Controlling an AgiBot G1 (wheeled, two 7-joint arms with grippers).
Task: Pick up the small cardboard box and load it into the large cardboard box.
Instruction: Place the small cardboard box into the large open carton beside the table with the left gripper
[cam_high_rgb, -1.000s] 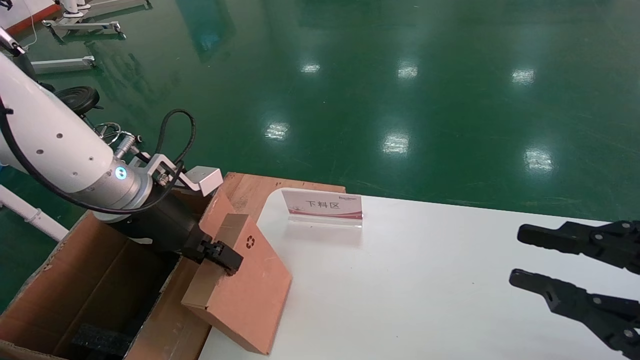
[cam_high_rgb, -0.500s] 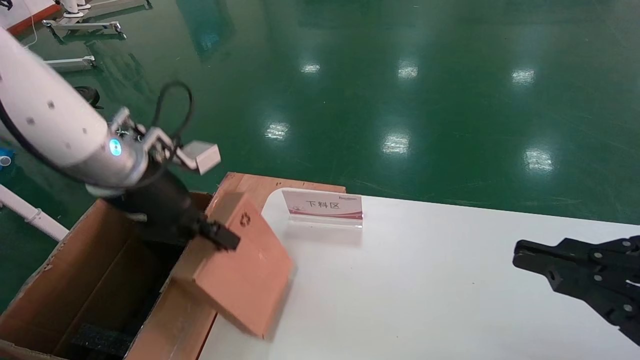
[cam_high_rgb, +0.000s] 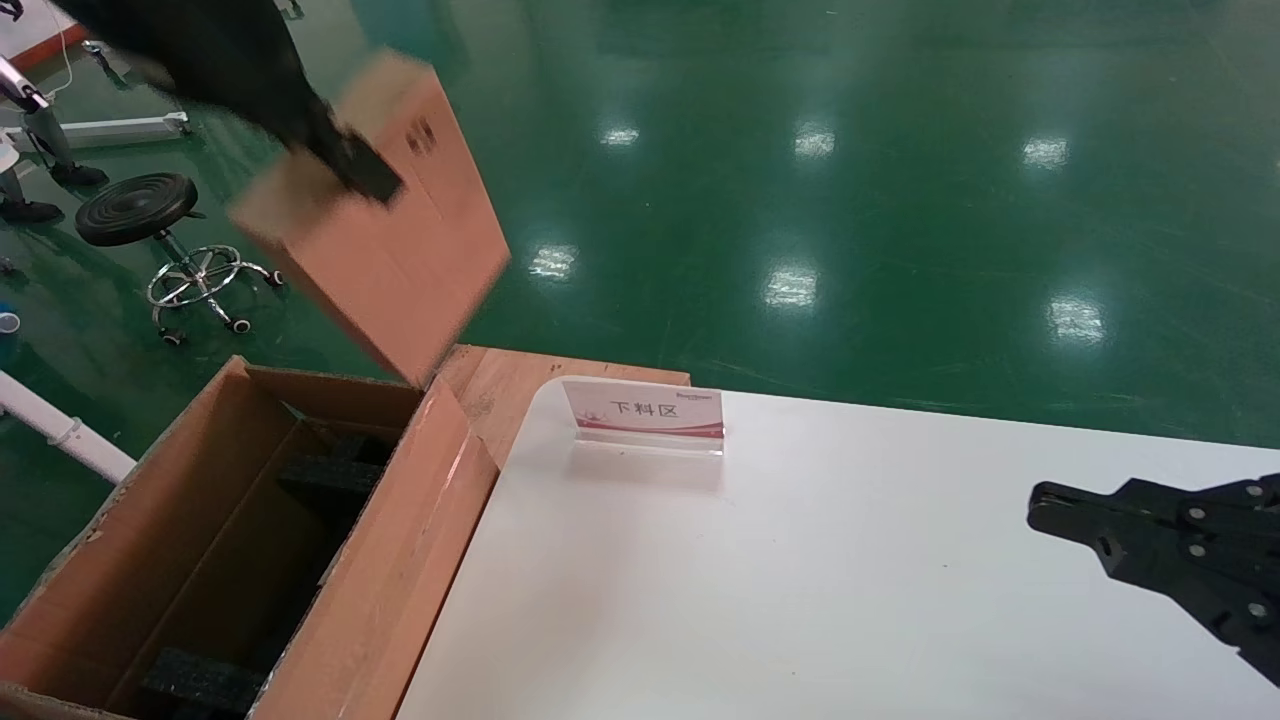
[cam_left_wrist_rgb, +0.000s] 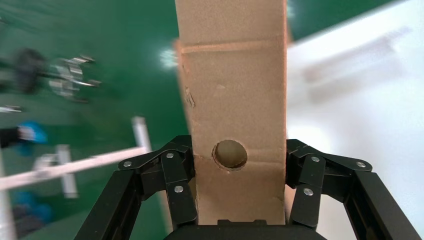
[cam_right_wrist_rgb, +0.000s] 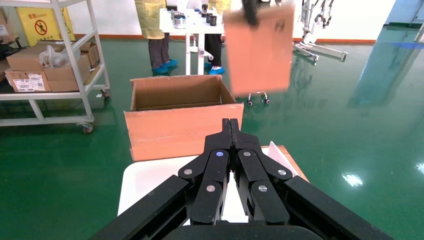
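My left hand (cam_left_wrist_rgb: 239, 200) clamps the small cardboard box (cam_high_rgb: 385, 215) high in the head view's upper left, above the large cardboard box (cam_high_rgb: 400, 560). I should center it over the opening, then lower slowly. My right hand (cam_right_wrist_rgb: 230, 125) idles pressed closed at lower right.

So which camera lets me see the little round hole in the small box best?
The left wrist view: the round hole faces it, on the small cardboard box clamped in the left pincer. The head view shows the box lifted and blurred, no hole visible. The right wrist view shows it far off.
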